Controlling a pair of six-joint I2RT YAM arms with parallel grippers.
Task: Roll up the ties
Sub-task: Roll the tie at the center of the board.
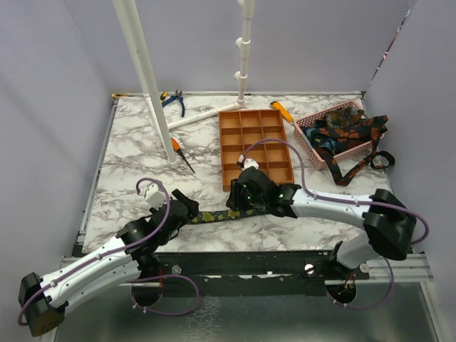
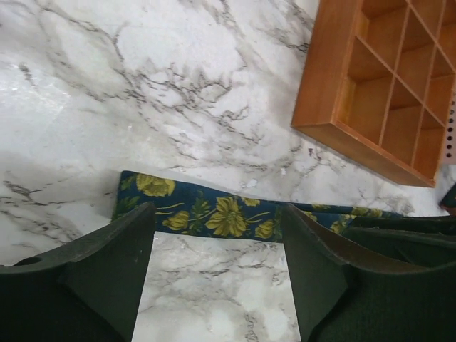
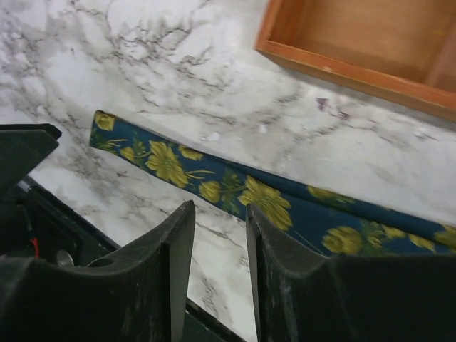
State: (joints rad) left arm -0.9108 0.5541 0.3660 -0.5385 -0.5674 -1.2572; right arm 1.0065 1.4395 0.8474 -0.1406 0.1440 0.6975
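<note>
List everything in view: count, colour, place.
tie: 1, navy with yellow flowers, flat near table's front
ties: several, dark with orange and teal, heaped in basket
basket: 1, pink, far right
tray: 1, orange, centre
pliers: 1, blue-handled, far edge
screwdriver: 1, orange-handled, by left pipe
knife: 1, orange, between tray and basket
pipes: 2 uprights, white, far side
table: 1, white marble
left gripper: 1, black, open, over tie's end
right gripper: 1, black, open, over tie

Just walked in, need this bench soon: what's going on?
The robot is working on a navy fabric necktie with yellow flowers, lying flat, unrolled, near the table's front edge. The left gripper and right gripper hang over it, fingers open, holding nothing. More ties lie heaped in the pink plastic basket.
</note>
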